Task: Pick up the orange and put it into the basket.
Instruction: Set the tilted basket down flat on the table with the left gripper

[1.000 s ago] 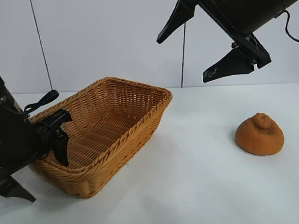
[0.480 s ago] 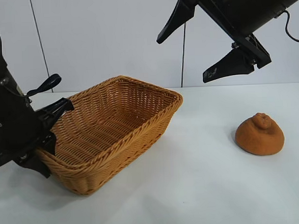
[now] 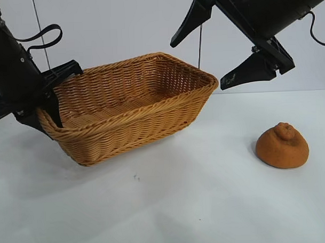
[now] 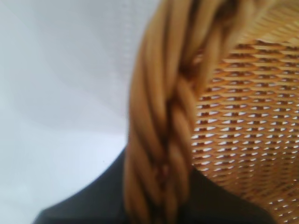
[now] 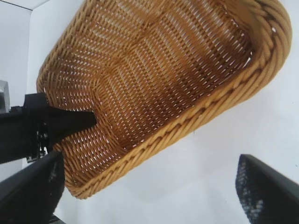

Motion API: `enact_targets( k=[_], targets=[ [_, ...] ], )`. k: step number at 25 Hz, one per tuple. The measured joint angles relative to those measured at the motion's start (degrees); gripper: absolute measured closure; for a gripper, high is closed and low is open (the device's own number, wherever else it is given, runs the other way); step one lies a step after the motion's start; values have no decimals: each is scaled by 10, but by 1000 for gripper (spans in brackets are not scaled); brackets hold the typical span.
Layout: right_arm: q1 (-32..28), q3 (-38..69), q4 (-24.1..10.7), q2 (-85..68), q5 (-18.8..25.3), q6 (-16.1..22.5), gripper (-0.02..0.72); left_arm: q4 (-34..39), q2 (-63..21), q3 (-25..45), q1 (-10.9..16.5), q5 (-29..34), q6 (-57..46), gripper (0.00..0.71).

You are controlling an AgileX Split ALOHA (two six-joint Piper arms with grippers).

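Left gripper (image 3: 47, 112) at the left of the scene, jaws clenched on the short left end of the basket (image 3: 135, 109), one finger inside the wall and one outside; the braided rim runs between the fingers in the left wrist view (image 4: 161, 140); the basket is lifted at that end and tilted, its right end higher and clear of the white surface (image 3: 171, 206), a shadow lying under it; whether the near lower corner touches the surface I cannot tell; the basket's interior shows bare wicker in the right wrist view (image 5: 154, 74), with the left gripper's dark finger (image 5: 70, 122) reaching in over the end wall; right gripper (image 3: 211, 53) up at the top right, above and just behind the basket's raised right end, jaws released and spread wide, holding nothing; its two dark fingertips frame the lower corners of its own wrist view, apart from the basket; the orange (image 3: 282, 145) sits on the surface at the right, near side, well apart from the basket and from both grippers, knobby bump on top, flat side down; a pale wall (image 3: 122, 32) stands behind the scene, with a thin dark vertical seam at the left and another behind the basket's right end.
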Motion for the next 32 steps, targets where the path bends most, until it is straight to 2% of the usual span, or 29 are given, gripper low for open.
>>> enact_targets(
  k=[4, 13, 18, 28, 29, 30, 31, 32],
  targets=[
    [0, 0, 0, 0, 0, 0, 21, -8, 39, -48, 4, 59, 111, 623],
    [0, 0, 0, 0, 6, 0, 21, -10, 45, -71, -7, 96, 218, 623],
    [0, 0, 0, 0, 6, 0, 21, -15, 59, -71, -23, 94, 236, 623],
    [0, 0, 0, 0, 7, 0, 21, -20, 116, -71, -23, 53, 237, 616],
    [0, 0, 0, 0, 7, 0, 21, -20, 116, -71, -23, 53, 237, 587],
    [0, 0, 0, 0, 7, 0, 21, -21, 115, -71, -23, 54, 237, 528],
    [0, 0, 0, 0, 7, 0, 21, -23, 115, -71, -23, 55, 237, 459],
    [0, 0, 0, 0, 7, 0, 21, -24, 115, -71, -23, 57, 237, 362]
  ],
)
